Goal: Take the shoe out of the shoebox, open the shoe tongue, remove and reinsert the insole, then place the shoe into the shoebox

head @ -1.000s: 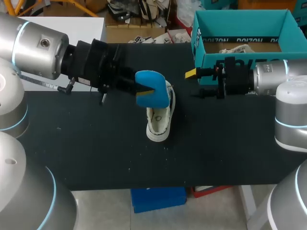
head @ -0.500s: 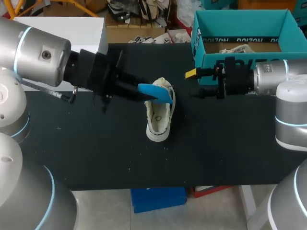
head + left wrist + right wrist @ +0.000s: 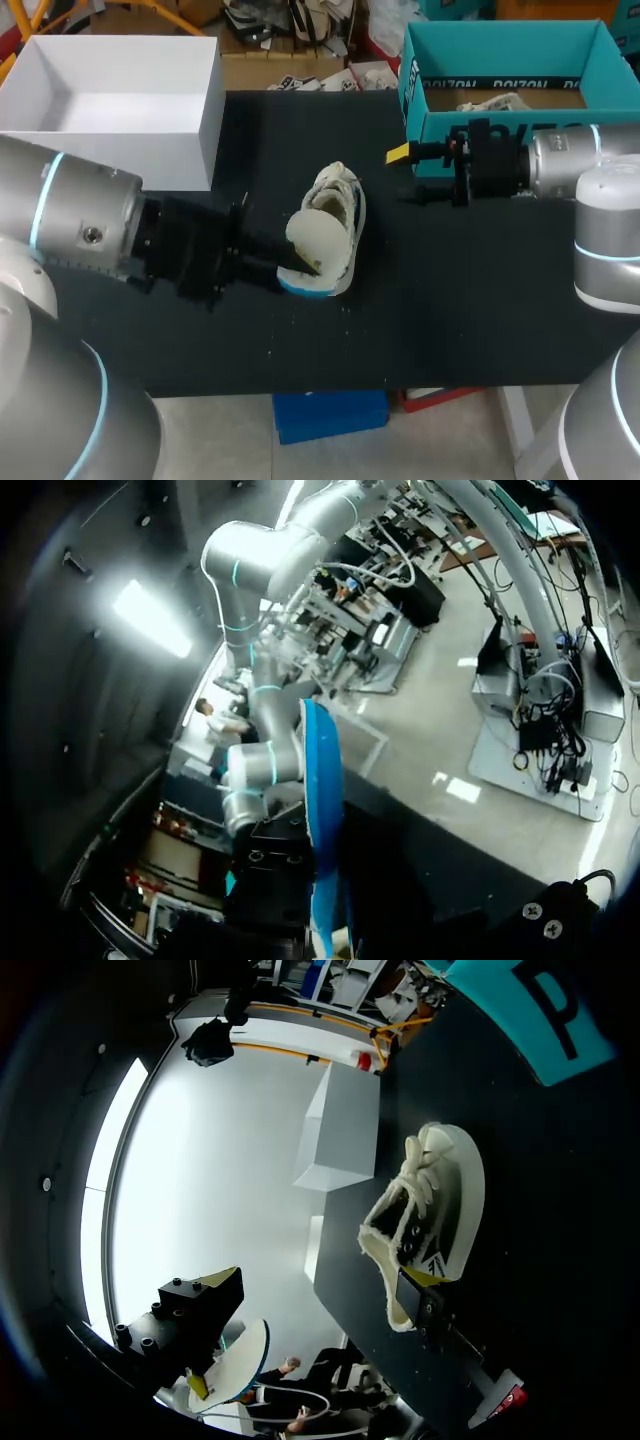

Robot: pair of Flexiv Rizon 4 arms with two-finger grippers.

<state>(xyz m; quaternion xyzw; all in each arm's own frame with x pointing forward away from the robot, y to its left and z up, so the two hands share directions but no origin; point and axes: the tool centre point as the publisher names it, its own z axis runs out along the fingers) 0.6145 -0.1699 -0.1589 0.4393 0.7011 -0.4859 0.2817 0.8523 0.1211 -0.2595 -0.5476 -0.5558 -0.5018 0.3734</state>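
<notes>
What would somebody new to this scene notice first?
Probably the cream insole with its blue underside, pinched in the left gripper over the near end of the pale shoe in the middle of the black table. Next comes the bright teal shoebox at the far right, with the right gripper hanging open just in front of it.

Head view looks down from above; right wrist view shares the shoe [image 3: 338,205] [image 3: 430,1210]
</notes>
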